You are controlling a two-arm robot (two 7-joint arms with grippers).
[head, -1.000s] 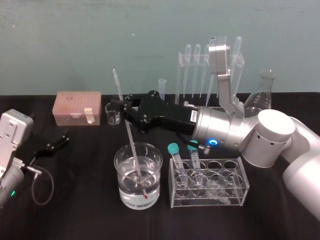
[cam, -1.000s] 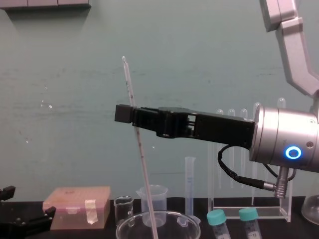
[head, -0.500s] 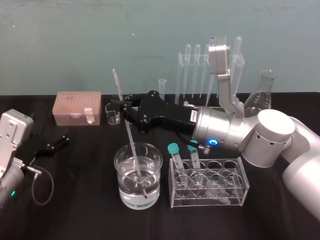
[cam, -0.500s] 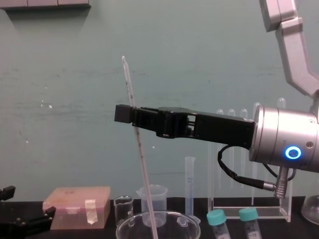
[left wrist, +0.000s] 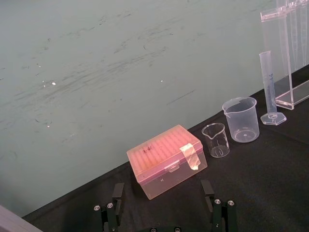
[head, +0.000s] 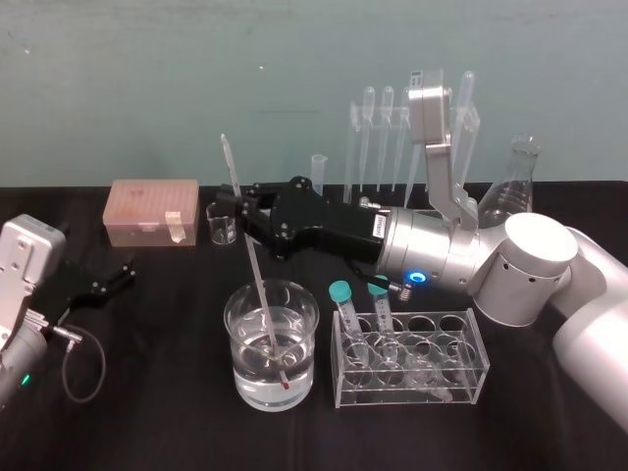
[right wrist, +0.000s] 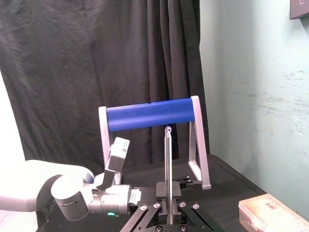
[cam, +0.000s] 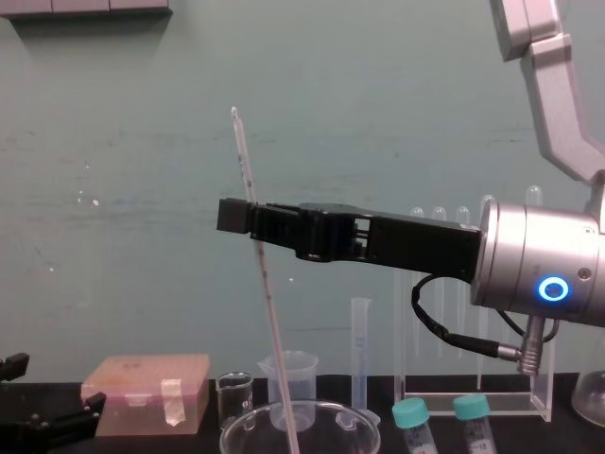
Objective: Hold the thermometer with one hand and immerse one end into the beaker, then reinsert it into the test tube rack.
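Black table [head: 157,422], teal wall. Right black two-fingered pincer [head: 235,208] clenched on long whitish glass thermometer [head: 258,285], frame centre, tilted, red tip dipped in wide clear glass beaker [head: 306,368] of water. Left pincer [head: 116,277] parked lower left, released.

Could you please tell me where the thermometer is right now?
The thermometer stands tilted, left of centre in the head view, held by the right gripper with its lower end in the beaker.
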